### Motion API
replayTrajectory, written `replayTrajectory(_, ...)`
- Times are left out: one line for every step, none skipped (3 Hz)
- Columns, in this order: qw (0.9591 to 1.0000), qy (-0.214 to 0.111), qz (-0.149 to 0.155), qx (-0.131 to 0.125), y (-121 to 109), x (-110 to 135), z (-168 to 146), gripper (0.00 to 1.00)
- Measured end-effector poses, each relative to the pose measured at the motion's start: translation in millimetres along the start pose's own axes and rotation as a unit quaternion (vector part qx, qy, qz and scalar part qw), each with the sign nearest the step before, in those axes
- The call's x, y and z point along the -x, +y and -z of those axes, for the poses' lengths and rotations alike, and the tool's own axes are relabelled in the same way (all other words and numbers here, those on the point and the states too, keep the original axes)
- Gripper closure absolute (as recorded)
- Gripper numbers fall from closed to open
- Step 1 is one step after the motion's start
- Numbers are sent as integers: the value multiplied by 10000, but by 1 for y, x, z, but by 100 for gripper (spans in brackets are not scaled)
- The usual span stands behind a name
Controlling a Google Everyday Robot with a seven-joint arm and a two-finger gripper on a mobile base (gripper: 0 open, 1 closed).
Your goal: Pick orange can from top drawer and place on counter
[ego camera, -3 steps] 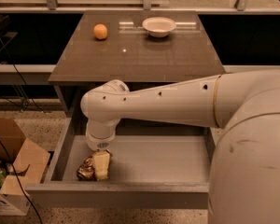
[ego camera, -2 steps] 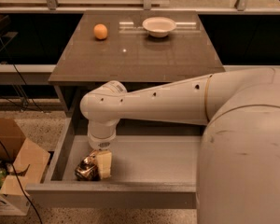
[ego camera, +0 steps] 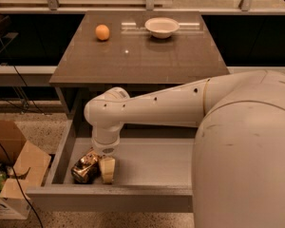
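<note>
The claw is down inside the top drawer, at the drawer's front left corner. It is right up against the orange can. A pale part of the claw touches the can's right side. I cannot tell if the claw is apart or clamped on the can, because the round wrist above hides part of it.

The orange can sits on the drawer's grey floor, close to the drawer's left wall and just behind its front panel. It is shiny, gold and brown, and all wrinkly. It leans a little.

The drawer is pulled out wide. Its floor to the right of the can is flat and grey.

The white arm reaches across the drawer from the right and bends down into it. The robot's big white body covers the drawer's right end.

The counter is above and behind the drawer. It is brown and shiny. A round orange fruit sits on it, far back from the drawer, on the left. A white bowl sits far back too, near the middle.

A cardboard box stands open on the floor, to the left of the drawer.
</note>
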State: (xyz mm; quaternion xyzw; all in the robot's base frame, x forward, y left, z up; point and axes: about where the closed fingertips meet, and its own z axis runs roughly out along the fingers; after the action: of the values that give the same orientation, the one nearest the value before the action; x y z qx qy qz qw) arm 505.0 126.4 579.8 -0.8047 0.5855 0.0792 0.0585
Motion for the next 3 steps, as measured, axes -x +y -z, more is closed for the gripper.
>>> replayTrajectory(10000,0,0,0,0,2,10,72)
replayTrajectory(10000,0,0,0,0,3,17,95)
replayTrajectory(9997,-104,173,-125,12,20,27,100)
